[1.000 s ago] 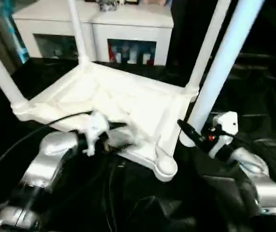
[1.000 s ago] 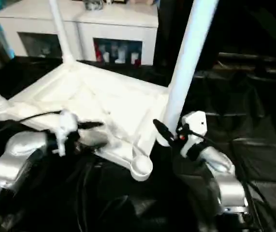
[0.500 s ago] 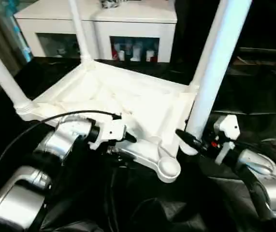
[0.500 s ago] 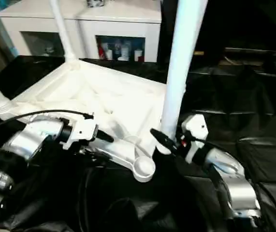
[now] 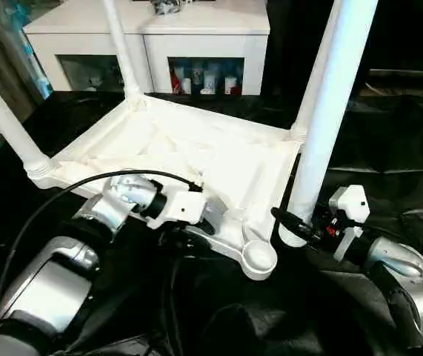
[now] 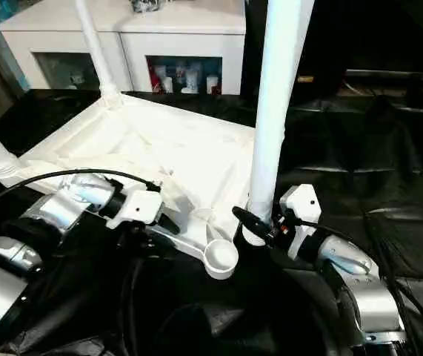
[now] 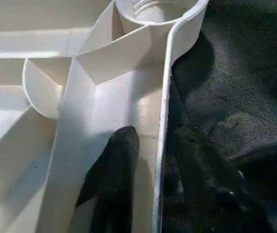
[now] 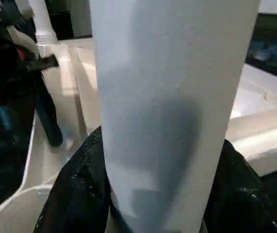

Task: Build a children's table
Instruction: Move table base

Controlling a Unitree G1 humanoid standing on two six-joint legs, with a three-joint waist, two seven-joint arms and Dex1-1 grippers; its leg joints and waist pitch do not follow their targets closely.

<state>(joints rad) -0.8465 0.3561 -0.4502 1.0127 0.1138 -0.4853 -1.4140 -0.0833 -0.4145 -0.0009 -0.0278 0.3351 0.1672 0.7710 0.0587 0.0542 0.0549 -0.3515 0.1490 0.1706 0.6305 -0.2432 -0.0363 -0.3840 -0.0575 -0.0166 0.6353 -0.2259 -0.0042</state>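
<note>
Three legs standing in upturned white table [image 5: 196, 148], right gripper [image 6: 259, 226] clamped round loose fourth leg [image 6: 274, 104], left gripper [image 7: 148, 160] straddling table's near rim, fingers apart.

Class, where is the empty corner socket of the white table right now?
In the left eye view the empty socket is the tabletop's nearest corner, between the left tool and the loose leg held by the right tool.
</note>
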